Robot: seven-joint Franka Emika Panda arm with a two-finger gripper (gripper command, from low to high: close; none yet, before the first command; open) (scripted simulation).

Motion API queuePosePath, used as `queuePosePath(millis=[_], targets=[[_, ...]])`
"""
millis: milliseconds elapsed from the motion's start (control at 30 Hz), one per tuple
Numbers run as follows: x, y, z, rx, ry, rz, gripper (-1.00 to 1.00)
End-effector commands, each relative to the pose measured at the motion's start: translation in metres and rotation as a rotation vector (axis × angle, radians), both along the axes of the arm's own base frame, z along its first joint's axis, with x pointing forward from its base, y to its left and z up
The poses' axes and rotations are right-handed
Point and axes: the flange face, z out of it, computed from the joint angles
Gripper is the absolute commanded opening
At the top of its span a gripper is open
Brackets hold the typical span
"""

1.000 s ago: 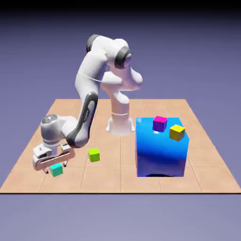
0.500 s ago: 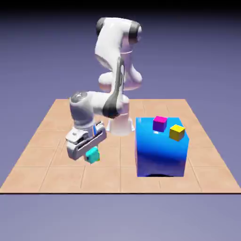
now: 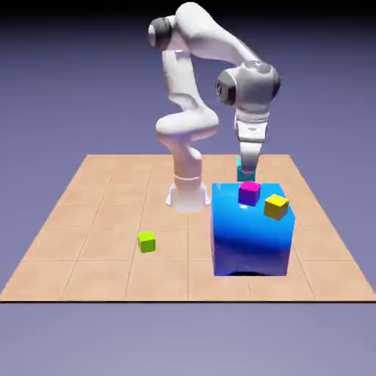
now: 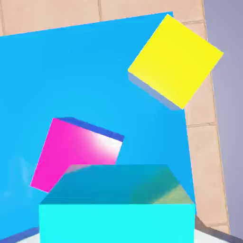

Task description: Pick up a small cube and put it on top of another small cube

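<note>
Two cubes (image 3: 250, 192) (image 3: 276, 206) on block (image 3: 250, 242); third cube (image 3: 147, 241) on table (image 3: 88, 235), exterior view's left.

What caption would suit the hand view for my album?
Held teal cube fills the foreground, hanging above the magenta cube and yellow cube on the big blue block.

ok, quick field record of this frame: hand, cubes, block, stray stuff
hand: above the blue block's back edge, pointing down, shut on the teal cube
teal cube: held in the air, not yet on anything
magenta cube: on top of the blue block, just in front of the teal cube in the exterior view
yellow cube: on the block, toward the exterior view's right
blue block: on the table
lime cube: alone on the table
</note>
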Motion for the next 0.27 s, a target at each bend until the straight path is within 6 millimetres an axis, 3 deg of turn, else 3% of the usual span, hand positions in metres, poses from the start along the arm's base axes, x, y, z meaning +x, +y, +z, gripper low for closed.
queuePosePath(millis=[0,100,133,167,200,233], targets=[[0.001,0.000,-0.016,-0.001,-0.002,0.000,-1.00],[-0.001,-0.004,-0.062,-0.001,-0.002,0.000,-1.00],[-0.001,-0.004,-0.063,-0.001,-0.002,0.000,-1.00],[-0.001,-0.004,-0.063,-0.001,-0.002,0.000,1.00],[-0.001,-0.004,-0.063,-0.001,-0.002,0.000,1.00],[0.001,-0.002,-0.047,-0.001,-0.002,0.000,1.00]])
